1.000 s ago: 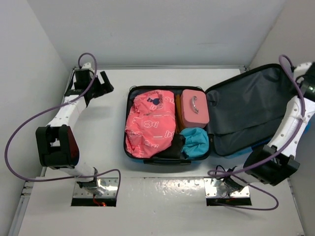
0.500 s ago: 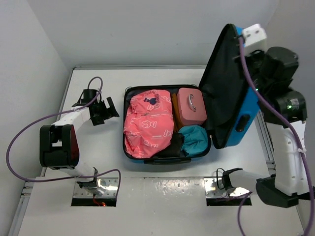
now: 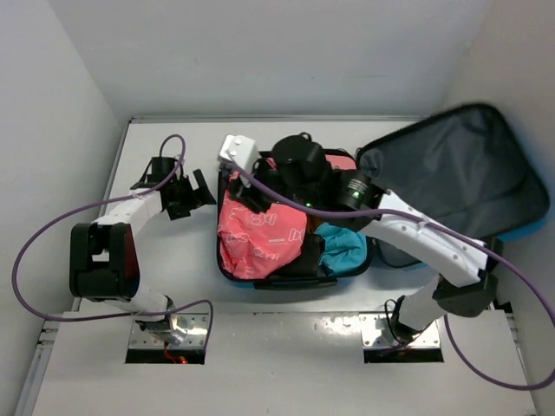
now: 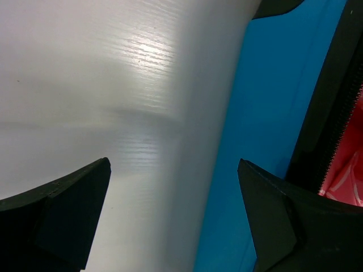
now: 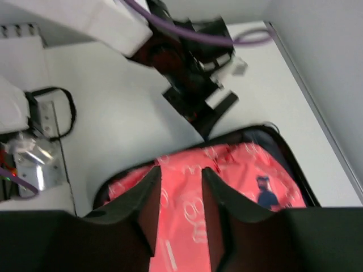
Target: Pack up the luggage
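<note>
Top view first: the blue suitcase [image 3: 460, 173] lies open in the middle of the white table [image 3: 173, 286], its grey-lined lid spread out toward 3 o'clock and a little blurred. The tub half is full. A pink printed bag [image 3: 256, 238] fills the 9 o'clock side, and a teal bundle [image 3: 347, 247] sits in the 5 o'clock corner.

The right arm reaches across the tub from 4 o'clock, its wrist over the 11 o'clock corner. In its own camera, the right gripper [image 5: 181, 170] hangs above the pink bag with a narrow gap between its fingers and nothing in them.

The left gripper [image 3: 195, 192] sits at 9 o'clock of the suitcase, just beside its wall. Its jaws are spread wide and empty, with bare table and the blue shell showing between them in its wrist view.
</note>
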### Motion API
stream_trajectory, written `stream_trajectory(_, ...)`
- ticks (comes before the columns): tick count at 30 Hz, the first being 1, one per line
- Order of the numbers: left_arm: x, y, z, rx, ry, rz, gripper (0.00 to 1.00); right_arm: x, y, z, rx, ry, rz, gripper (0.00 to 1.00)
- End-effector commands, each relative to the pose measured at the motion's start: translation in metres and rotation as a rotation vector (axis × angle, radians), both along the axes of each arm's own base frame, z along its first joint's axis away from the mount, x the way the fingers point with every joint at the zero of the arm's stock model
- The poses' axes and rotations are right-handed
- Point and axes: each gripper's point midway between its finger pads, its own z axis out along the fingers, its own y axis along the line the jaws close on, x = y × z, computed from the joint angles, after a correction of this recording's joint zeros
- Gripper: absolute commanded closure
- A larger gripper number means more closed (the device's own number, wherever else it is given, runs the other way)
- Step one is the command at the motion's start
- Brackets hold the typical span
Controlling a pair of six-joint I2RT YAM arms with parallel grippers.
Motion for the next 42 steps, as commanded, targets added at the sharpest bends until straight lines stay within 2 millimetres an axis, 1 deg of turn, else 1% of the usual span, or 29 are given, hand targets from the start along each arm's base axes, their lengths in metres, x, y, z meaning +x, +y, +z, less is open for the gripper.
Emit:
stream_trajectory(1, 0.003, -0.012, 0.008, -0.034, -0.033, -0.017, 0.01, -0.005, 0.021, 0.083, 0.238, -0.065, 0.003, 0.63)
stream_trajectory(2, 0.007, -0.012, 0.012, -0.034, -0.046, -0.017, 0.01, 0.021, 0.012, 0.096, 0.243, -0.103, -0.118, 0.57)
stream_trajectory(3, 0.007, -0.012, 0.012, -0.034, -0.046, -0.017, 0.01, 0.042, -0.009, 0.115, 0.262, -0.144, -0.189, 0.55)
stream_trajectory(4, 0.01, -0.016, 0.014, -0.034, -0.051, -0.026, 0.01, 0.072, -0.038, 0.12, 0.25, -0.178, -0.335, 0.54)
stream_trajectory(6, 0.013, -0.019, 0.02, -0.029, -0.068, -0.044, 0.01, 0.093, -0.082, 0.133, 0.231, -0.243, -0.457, 0.51)
stream_trajectory(7, 0.016, -0.023, 0.024, -0.022, -0.08, -0.051, 0.01, 0.11, -0.115, 0.123, 0.176, -0.249, -0.59, 0.49)
stream_trajectory(8, 0.016, -0.027, 0.027, -0.007, -0.095, -0.069, 0.01, 0.11, -0.156, 0.14, 0.187, -0.287, -0.673, 0.49)
stream_trajectory(9, 0.016, -0.027, 0.027, -0.007, -0.095, -0.069, 0.01, 0.117, -0.173, 0.113, 0.103, -0.277, -0.723, 0.47)
stream_trajectory(10, 0.017, -0.029, 0.032, 0.007, -0.118, -0.082, 0.01, 0.127, -0.236, 0.116, 0.08, -0.286, -0.878, 0.47)
stream_trajectory(12, 0.017, -0.031, 0.036, 0.016, -0.13, -0.084, 0.01, 0.115, -0.286, 0.109, 0.053, -0.263, -0.978, 0.46)
stream_trajectory(13, 0.018, -0.028, 0.035, 0.026, -0.131, -0.075, 0.01, 0.112, -0.327, 0.077, -0.034, -0.215, -1.072, 0.46)
stream_trajectory(14, 0.014, -0.024, 0.032, 0.042, -0.117, -0.05, 0.01, 0.101, -0.365, 0.073, -0.05, -0.202, -1.154, 0.46)
stream_trajectory(15, 0.011, -0.024, 0.029, 0.036, -0.106, -0.042, 0.01, 0.089, -0.383, 0.053, -0.09, -0.167, -1.183, 0.46)
stream_trajectory(16, 0.008, -0.022, 0.026, 0.041, -0.084, -0.028, 0.01, 0.083, -0.416, 0.014, -0.172, -0.076, -1.255, 0.45)
stream_trajectory(18, 0.006, -0.011, 0.021, 0.037, -0.068, 0.01, 0.01, 0.059, -0.435, -0.018, -0.225, -0.024, -1.283, 0.45)
stream_trajectory(19, 0.006, -0.009, 0.02, 0.046, -0.068, 0.017, 0.01, 0.046, -0.455, -0.036, -0.284, 0.031, -1.322, 0.45)
stream_trajectory(20, 0.007, -0.005, 0.031, 0.052, -0.102, 0.019, 0.01, 0.039, -0.458, -0.067, -0.315, 0.109, -1.303, 0.44)
stream_trajectory(21, 0.017, -0.001, 0.048, 0.083, -0.165, 0.006, 0.01, 0.032, -0.451, -0.075, -0.287, 0.147, -1.256, 0.44)
stream_trajectory(22, 0.022, 0.004, 0.062, 0.096, -0.206, 0.004, 0.01, 0.021, -0.459, -0.085, -0.269, 0.195, -1.284, 0.44)
stream_trajectory(23, 0.03, 0.004, 0.08, 0.108, -0.271, -0.007, 0.01, 0.023, -0.434, -0.092, -0.189, 0.238, -1.156, 0.44)
stream_trajectory(24, 0.036, 0.0, 0.115, 0.121, -0.369, -0.066, 0.01, 0.019, -0.43, -0.097, -0.176, 0.267, -1.142, 0.45)
stream_trajectory(26, 0.041, -0.006, 0.148, 0.155, -0.465, -0.127, 0.01, 0.022, -0.416, -0.106, -0.116, 0.324, -1.096, 0.48)
stream_trajectory(27, 0.041, -0.02, 0.169, 0.189, -0.526, -0.207, 0.01, 0.024, -0.416, -0.111, -0.118, 0.343, -1.098, 0.48)
stream_trajectory(28, 0.037, -0.029, 0.178, 0.185, -0.546, -0.252, 0.01, 0.029, -0.416, -0.12, -0.122, 0.391, -1.1, 0.51)
stream_trajectory(32, 0.02, -0.054, 0.173, 0.175, -0.505, -0.362, 0.05, 0.046, -0.416, -0.136, -0.097, 0.452, -1.12, 0.54)
stream_trajectory(34, 0.009, -0.059, 0.151, 0.18, -0.42, -0.372, 0.08, 0.054, -0.416, -0.138, -0.089, 0.448, -1.121, 0.54)
stream_trajectory(37, 0.001, -0.044, 0.108, 0.229, -0.25, -0.322, 0.15, 0.066, -0.422, -0.131, -0.083, 0.438, -1.15, 0.51)
stream_trajectory(41, 0.0, -0.03, 0.079, 0.286, -0.155, -0.258, 0.22, 0.077, -0.428, -0.115, -0.082, 0.391, -1.17, 0.47)
stream_trajectory(42, -0.001, -0.033, 0.076, 0.286, -0.146, -0.27, 0.24, 0.078, -0.43, -0.113, -0.089, 0.374, -1.178, 0.47)
